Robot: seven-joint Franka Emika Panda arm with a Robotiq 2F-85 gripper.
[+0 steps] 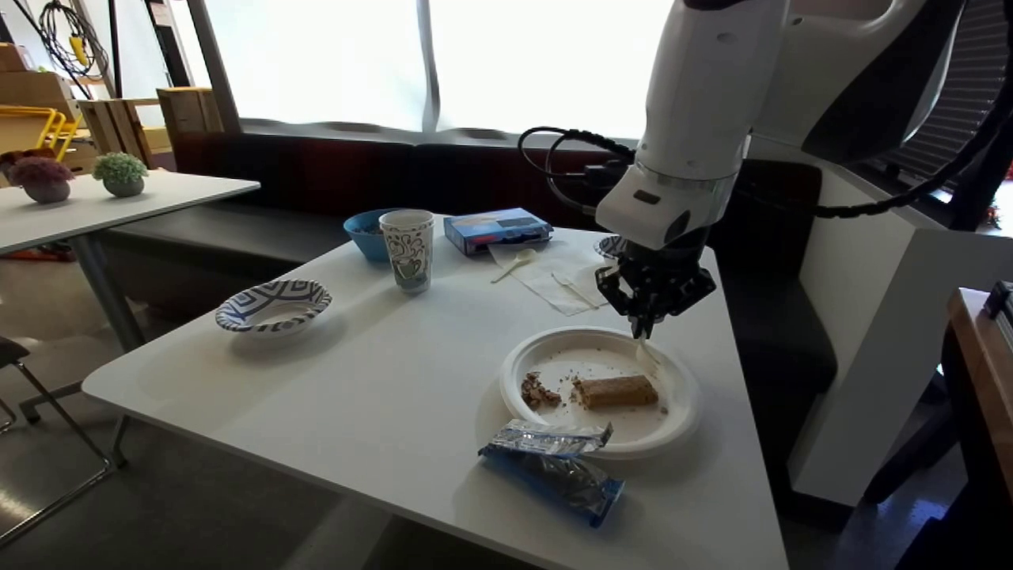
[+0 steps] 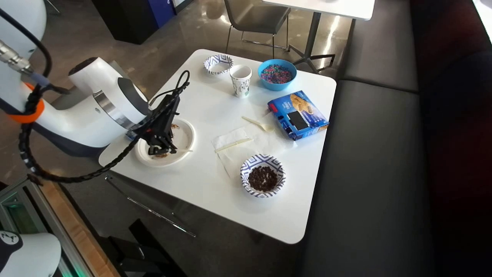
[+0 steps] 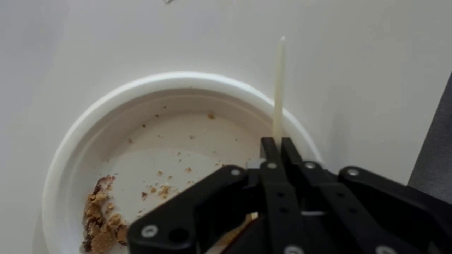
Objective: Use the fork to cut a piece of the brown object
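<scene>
Seemingly at the aiming step, with fork [image 3: 279, 90] clenched in the jaws; next, press its edge down across the brown bar [image 1: 617, 392]

Table [image 1: 380, 396] I see in an exterior view: plate [image 1: 611, 356], wrapper [image 1: 554, 473] near right; patterned bowl [image 1: 273, 309] left; cup [image 1: 409, 253], box [image 1: 498, 229] far.

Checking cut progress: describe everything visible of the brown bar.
The brown bar is oblong, tan-brown, baked-looking, ragged and crumbly at one end. It lies flat on the white plate, crumbs around that end and a crumbled heap apart from it. The fork is near its other end; whether they touch can't be told. In the wrist view, the gripper mostly hides it.
</scene>
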